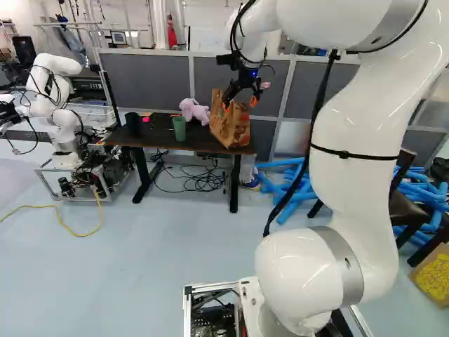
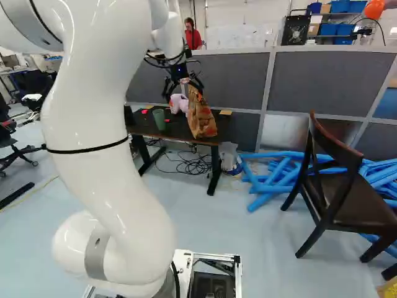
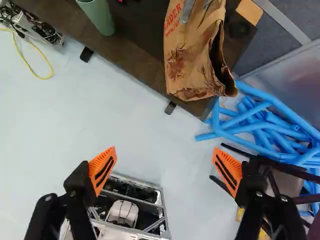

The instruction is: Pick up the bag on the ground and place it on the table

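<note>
One paper bag (image 3: 187, 60) on the far table (image 3: 137, 60): probably light, soft (crumples easily); grip a fold (image 3: 226, 86). Gripper (image 3: 165, 162): fingers apart.

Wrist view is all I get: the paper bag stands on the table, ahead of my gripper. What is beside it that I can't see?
Observer: In both base views a pink plush toy sits close beside the paper bag, on the side toward the green cup. I can't tell whether toy and bag touch.

Operator: And past the green cup, away from the bag?

Observer: A dark, cup-like container, also on the table.

Operator: I see some wiring in a metal frame off that end of the table. What is it?

Observer: The base of another robot; the left base view shows its white arm rising from it.
</note>
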`<state>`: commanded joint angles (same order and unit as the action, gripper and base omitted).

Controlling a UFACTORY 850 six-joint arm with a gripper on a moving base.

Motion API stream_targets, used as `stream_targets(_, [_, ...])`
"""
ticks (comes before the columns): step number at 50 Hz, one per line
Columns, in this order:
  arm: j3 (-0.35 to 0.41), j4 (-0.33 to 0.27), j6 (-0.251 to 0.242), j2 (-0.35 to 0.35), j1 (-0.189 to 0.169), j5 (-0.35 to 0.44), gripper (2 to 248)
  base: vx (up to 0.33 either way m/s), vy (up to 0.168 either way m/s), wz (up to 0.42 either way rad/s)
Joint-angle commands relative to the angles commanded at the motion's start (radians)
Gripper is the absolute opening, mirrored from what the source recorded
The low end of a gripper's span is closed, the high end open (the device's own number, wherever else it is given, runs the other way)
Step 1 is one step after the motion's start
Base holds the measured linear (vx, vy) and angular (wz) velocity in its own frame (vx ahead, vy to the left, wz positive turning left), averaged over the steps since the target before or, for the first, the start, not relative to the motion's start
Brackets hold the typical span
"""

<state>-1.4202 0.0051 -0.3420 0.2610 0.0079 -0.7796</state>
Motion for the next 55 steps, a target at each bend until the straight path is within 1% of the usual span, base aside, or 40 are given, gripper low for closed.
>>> stream_targets(13, [0.083,0.000,0.021,-0.033,0.000,0.102,247,0.000,0.000,0.000])
stream_targets(26, [0.180,-0.001,0.046,-0.073,-0.001,0.223,247,0.000,0.000,0.000])
stream_targets(41, [0.314,-0.001,0.081,-0.127,-0.002,0.389,247,0.000,0.000,0.000])
stream_targets(55, [0.455,-0.002,0.117,-0.185,-0.003,0.564,247,0.000,0.000,0.000])
